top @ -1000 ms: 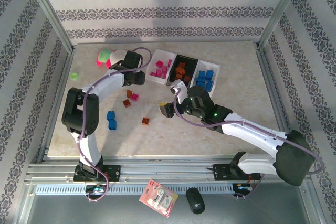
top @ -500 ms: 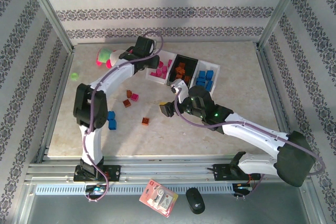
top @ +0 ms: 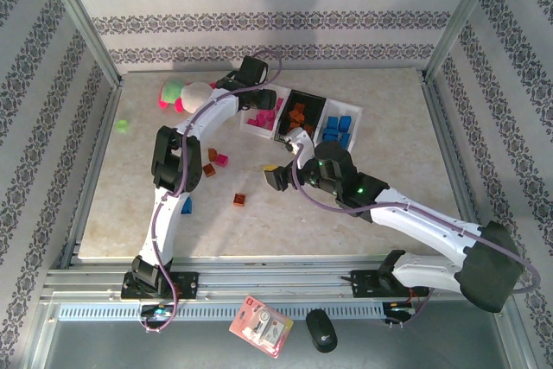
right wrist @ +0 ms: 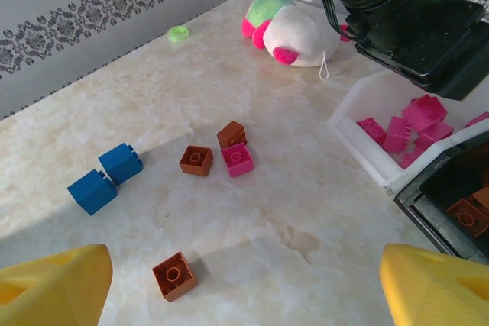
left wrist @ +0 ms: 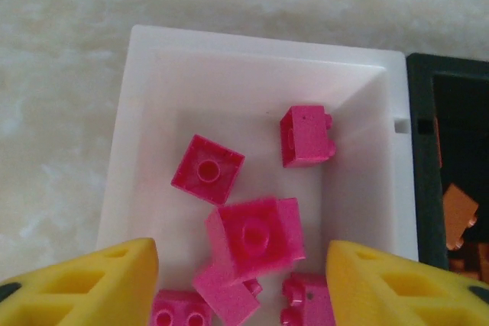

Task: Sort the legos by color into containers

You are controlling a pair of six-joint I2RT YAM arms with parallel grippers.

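My left gripper [top: 256, 89] hangs over the left white container [left wrist: 137, 120], jaws open [left wrist: 241, 256]. A magenta lego [left wrist: 256, 236] sits between its yellow fingers on top of other pink ones, touching neither finger. The black container [top: 304, 101] holds orange legos. The right white container [top: 354, 114] holds blue ones. My right gripper [top: 275, 177] hovers open over the table [right wrist: 244, 284] with nothing in it. Loose on the table are two blue legos [right wrist: 105, 177], an orange lego [right wrist: 174, 275], another orange [right wrist: 195, 160], a brown one [right wrist: 231, 134] and a pink one [right wrist: 238, 159].
A pink-white plush toy [top: 186, 92] lies at the back left, close to the left container. A small green piece [top: 122, 125] sits near the left edge. The left arm arches over the loose bricks and half hides the blue ones [top: 186, 205].
The left arm swung from the loose bricks up to the left white container, and its jaws opened, letting go of a pink brick. The right gripper barely moved.
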